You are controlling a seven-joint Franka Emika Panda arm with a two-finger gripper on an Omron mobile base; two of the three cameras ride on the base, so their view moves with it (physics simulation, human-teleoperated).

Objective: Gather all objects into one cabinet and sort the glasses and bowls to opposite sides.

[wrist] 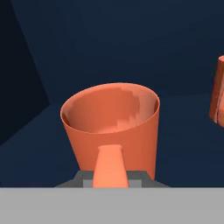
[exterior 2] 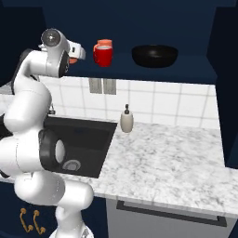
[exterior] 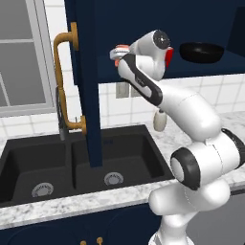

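Up inside the cabinet (exterior: 91, 57) now, end effector (wrist: 110, 175) clamped tight on a salmon cup (wrist: 111, 127), fingers closed on either side of its handle, cup upright and close over the navy shelf (exterior 2: 153, 69). Placing step in hand, by the look of it: a glass being brought to the glasses' end. Taking the red cup (exterior 2: 102, 55) as the marker: a second salmon cup (exterior 2: 105, 42) tucked right behind it, the black bowl (exterior 2: 155, 55) well off to its right on the same shelf, the held cup to its left, toward the open door with the brass handle (exterior: 62, 81). In the hand view, the orange edge at far right (wrist: 217, 92) probably that neighbour cup, hard to say which. Sorting looking good so far, glasses left of the bowl. Next move likely a gentle lowering till the base sits flat, then release and a straight pull-back, minding the red cup just beside. Whether the base already touches the shelf: cannot tell.
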